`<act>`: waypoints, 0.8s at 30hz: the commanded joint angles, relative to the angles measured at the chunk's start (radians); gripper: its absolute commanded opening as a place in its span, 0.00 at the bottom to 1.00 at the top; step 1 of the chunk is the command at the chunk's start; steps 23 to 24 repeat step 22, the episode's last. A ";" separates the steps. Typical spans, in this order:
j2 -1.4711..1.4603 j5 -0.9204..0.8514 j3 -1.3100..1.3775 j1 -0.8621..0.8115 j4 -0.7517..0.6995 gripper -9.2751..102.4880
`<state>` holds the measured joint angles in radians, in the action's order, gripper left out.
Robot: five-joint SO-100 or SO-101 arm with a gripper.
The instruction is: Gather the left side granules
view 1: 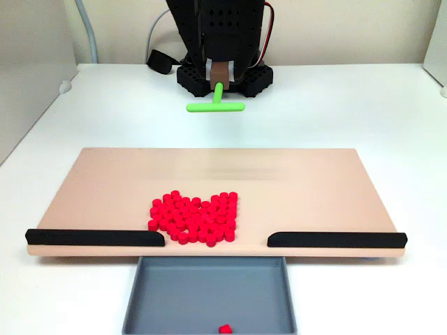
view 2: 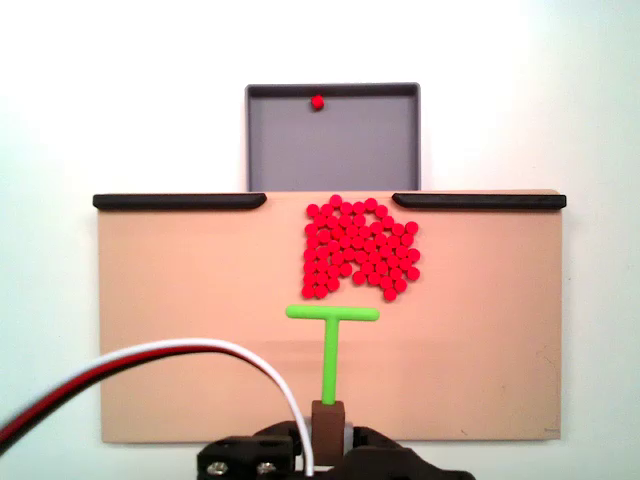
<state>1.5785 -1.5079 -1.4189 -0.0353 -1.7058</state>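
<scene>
Dozens of red granules (view 2: 358,247) lie packed in one patch on the tan board (view 2: 180,320), just beyond the crossbar of the green T-shaped stick (view 2: 330,340) and apart from it. We note the gripper (view 2: 330,420) clamping the stick's stem. One granule (view 2: 317,101) sits in the grey tray (view 2: 390,140) past the black rails (view 2: 180,201).
</scene>
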 commanded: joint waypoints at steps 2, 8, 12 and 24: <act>0.003 0.000 0.025 -0.003 0.000 0.08; 0.003 -0.002 0.025 0.002 0.000 0.08; 0.005 -0.002 0.025 0.006 0.000 0.08; 0.009 0.009 0.025 0.018 0.000 0.08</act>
